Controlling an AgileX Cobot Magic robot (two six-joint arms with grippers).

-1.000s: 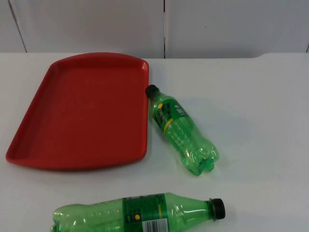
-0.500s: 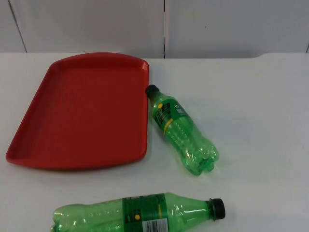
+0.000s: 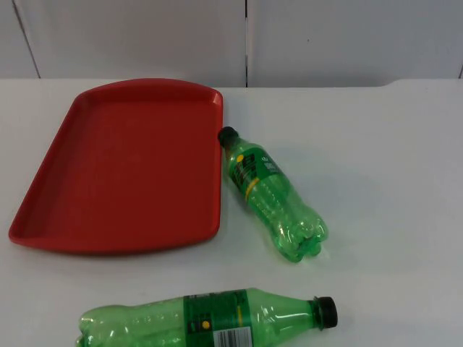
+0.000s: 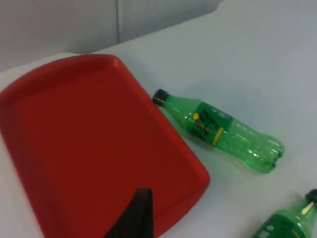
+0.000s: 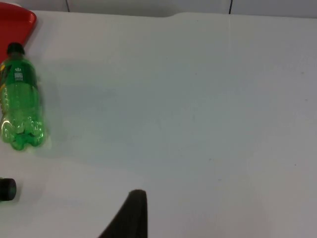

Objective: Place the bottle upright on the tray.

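Note:
An empty red tray [image 3: 123, 166] lies on the left half of the white table. A small green bottle [image 3: 271, 194] lies on its side just right of the tray, its black cap almost touching the tray's right rim. A larger green bottle [image 3: 210, 323] lies on its side at the table's front edge, cap pointing right. My left gripper [image 4: 136, 220] hangs above the tray [image 4: 89, 144], well away from the small bottle [image 4: 218, 130]. My right gripper [image 5: 131, 215] hovers over bare table, to the right of the small bottle [image 5: 20, 99].
The grey partition wall [image 3: 246, 40] closes off the table's far side. White table top [image 3: 391, 181] stretches to the right of the bottles. The larger bottle's black cap [image 5: 7, 189] and a corner of the tray [image 5: 20, 17] appear in the right wrist view.

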